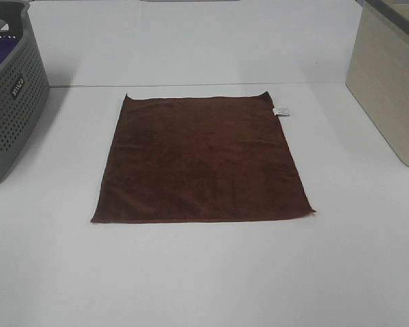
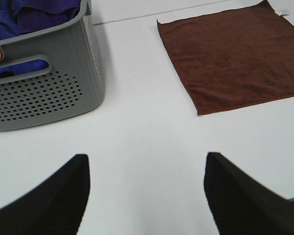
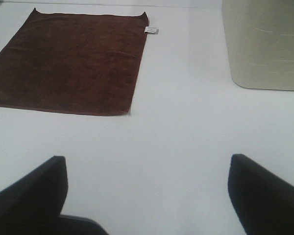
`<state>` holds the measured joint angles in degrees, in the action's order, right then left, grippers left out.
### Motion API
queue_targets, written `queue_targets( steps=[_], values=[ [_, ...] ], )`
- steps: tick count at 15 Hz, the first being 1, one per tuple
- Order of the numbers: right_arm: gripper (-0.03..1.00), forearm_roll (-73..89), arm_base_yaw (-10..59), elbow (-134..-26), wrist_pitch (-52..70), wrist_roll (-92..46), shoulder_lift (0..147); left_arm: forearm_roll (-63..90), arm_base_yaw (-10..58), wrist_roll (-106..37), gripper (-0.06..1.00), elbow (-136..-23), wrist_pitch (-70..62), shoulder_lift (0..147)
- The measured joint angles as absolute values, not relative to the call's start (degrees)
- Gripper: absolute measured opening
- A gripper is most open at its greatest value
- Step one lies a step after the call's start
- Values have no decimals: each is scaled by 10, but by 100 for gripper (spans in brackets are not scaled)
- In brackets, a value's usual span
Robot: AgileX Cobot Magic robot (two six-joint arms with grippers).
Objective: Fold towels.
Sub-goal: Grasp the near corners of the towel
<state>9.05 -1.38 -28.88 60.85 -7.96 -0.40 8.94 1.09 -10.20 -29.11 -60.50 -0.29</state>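
Laundry basket [image 1: 10, 102], gray with little holes, sits at the left edge of the white table [image 1: 204, 286] with a purple cloth [image 2: 34, 12] inside. The left gripper [image 2: 146, 159] hangs near it, jaws partly open, holding nothing. In the middle the brown towel [image 1: 201, 160] lies flat and spread out, so its corners look easy to grab. Its small white tag [image 1: 281, 110] sticks out at the far right corner. The right gripper [image 3: 148, 157] is wide open and empty too. A beige bin [image 1: 388, 88] stands on the right, maybe for folded towels.
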Motion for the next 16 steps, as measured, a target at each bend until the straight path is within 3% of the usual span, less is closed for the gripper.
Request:
queue_targets(
  steps=[5,8,11,12,16],
  values=[
    [84,91,-14,-289,606,-73,-4,77,13,-102,64,-293,-597,-3],
    [84,91,-14,-298,541,-52,24,52,13,-102,64,-297,-463,32],
    [78,66,-7,-300,414,-49,151,73,13,-102,66,-297,-344,218],
    [78,66,-7,-300,414,-49,151,73,13,-102,66,-297,-344,218],
    [72,69,15,-300,304,-49,329,154,13,-107,70,-323,-302,463]
  ],
)
